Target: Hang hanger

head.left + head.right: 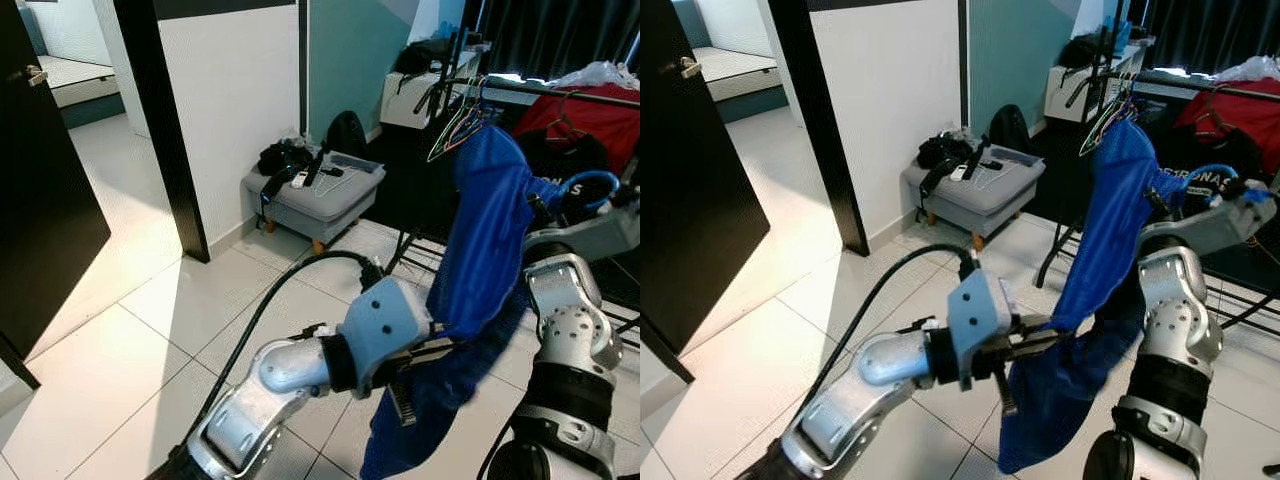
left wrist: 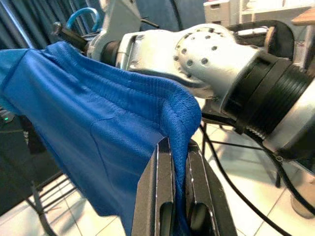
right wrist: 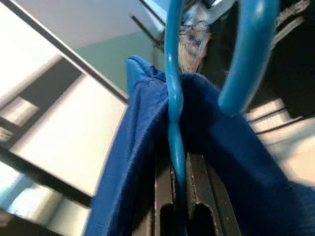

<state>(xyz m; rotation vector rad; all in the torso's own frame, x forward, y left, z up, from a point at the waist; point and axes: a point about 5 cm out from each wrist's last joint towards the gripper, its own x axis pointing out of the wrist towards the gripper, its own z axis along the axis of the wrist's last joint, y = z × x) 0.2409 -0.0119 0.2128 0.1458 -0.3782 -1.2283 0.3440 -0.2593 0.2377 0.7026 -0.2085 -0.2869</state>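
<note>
Here the carrying step looks in hand: the right tool [image 3: 178, 196] is pressed onto the twisted neck of the blue hanger [image 3: 173, 98] with the blue garment [image 1: 480, 260] draped on it, near the clothes rail [image 1: 560, 92]; the left tool [image 2: 178, 196] pinches the garment's hem. Next, the hook [image 1: 590, 180] probably must rise over that rail; the wrist views show both grips, while the head views show the rail.

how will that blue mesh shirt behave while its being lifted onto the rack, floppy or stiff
Probably very floppy: the blue mesh sports shirt sags in folds between the left claw and the right claw. Likely light, since a thin light-blue wire hanger carries it. Its loose hem may swing or snag on the black clothes rack.
</note>
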